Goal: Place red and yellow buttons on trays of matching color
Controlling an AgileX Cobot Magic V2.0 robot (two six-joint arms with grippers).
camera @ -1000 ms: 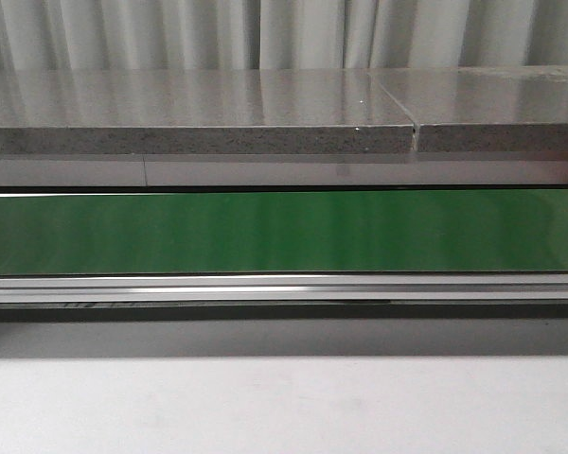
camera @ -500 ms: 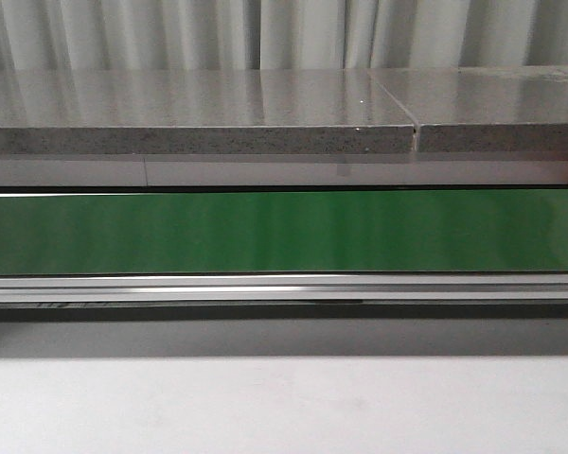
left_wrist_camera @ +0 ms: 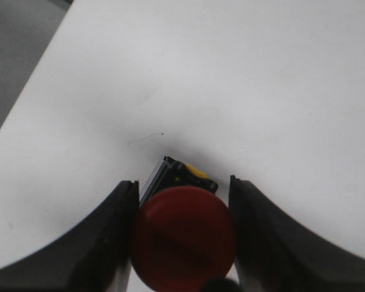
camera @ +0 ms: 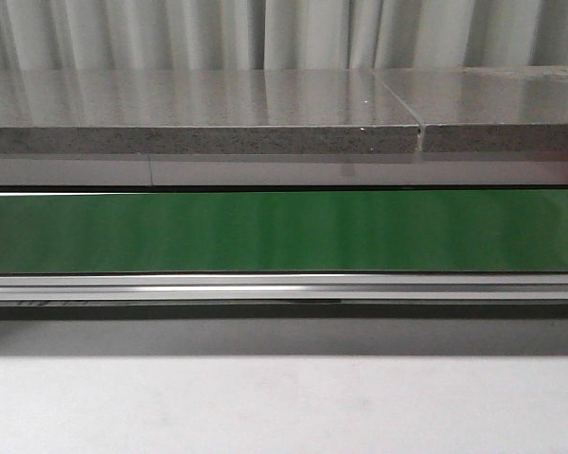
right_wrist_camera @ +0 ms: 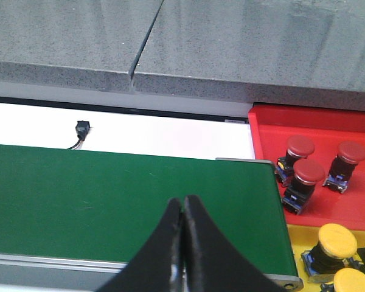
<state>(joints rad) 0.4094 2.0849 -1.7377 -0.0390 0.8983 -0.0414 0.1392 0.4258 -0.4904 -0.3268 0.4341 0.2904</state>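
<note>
My left gripper (left_wrist_camera: 182,180) is shut on a red button (left_wrist_camera: 184,237), whose black and yellow base (left_wrist_camera: 181,174) points down at a white table (left_wrist_camera: 219,79). My right gripper (right_wrist_camera: 182,199) is shut with nothing in it, hanging over the green belt (right_wrist_camera: 109,188). In the right wrist view a red tray (right_wrist_camera: 328,118) beside the belt's end holds three red buttons (right_wrist_camera: 308,171). Nearer than it, a yellow tray (right_wrist_camera: 295,243) holds yellow buttons (right_wrist_camera: 337,237). Neither gripper shows in the front view.
A green conveyor belt (camera: 284,230) with a metal rail (camera: 284,287) runs across the front view. Behind it stands a grey stone counter (camera: 199,109); in front lies the white table (camera: 284,407). A small black plug with a wire (right_wrist_camera: 81,129) lies on the white strip behind the belt.
The scene in the front view has shifted slightly to the right. Nothing on the belt or the table there has changed.
</note>
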